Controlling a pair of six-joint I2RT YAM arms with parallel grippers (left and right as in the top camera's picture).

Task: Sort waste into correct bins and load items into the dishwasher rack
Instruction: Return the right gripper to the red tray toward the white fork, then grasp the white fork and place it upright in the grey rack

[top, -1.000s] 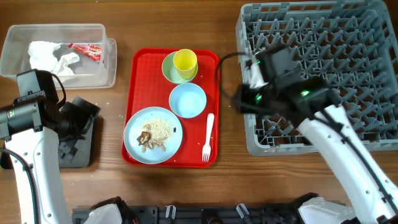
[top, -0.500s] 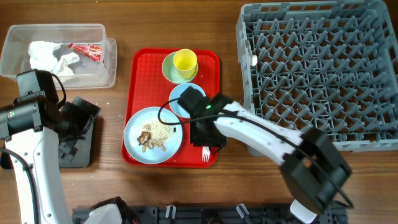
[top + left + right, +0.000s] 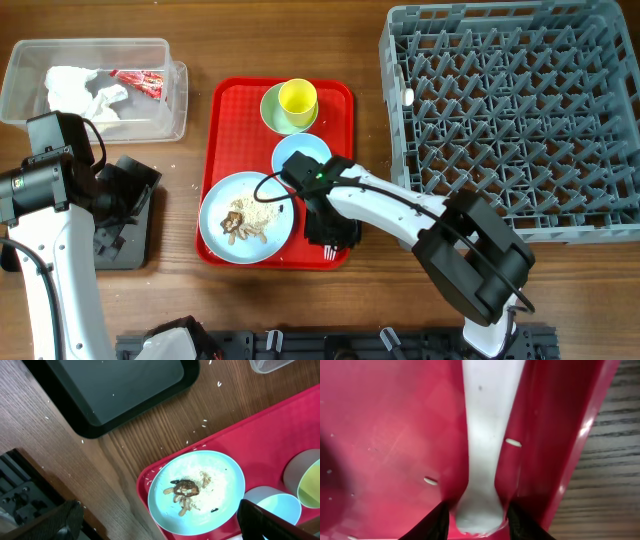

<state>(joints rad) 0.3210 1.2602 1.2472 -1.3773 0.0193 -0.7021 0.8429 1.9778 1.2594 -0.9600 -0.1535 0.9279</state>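
Two right jaws astride white fork (image 3: 487, 435) handle in wrist view only, grip unclear, tines toward bench's near edge, left jaws wide, empty.

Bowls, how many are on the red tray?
2. The pale green bowl at the tray's far end, holding the yellow cup; light blue bowl beside it, partly under the right arm.
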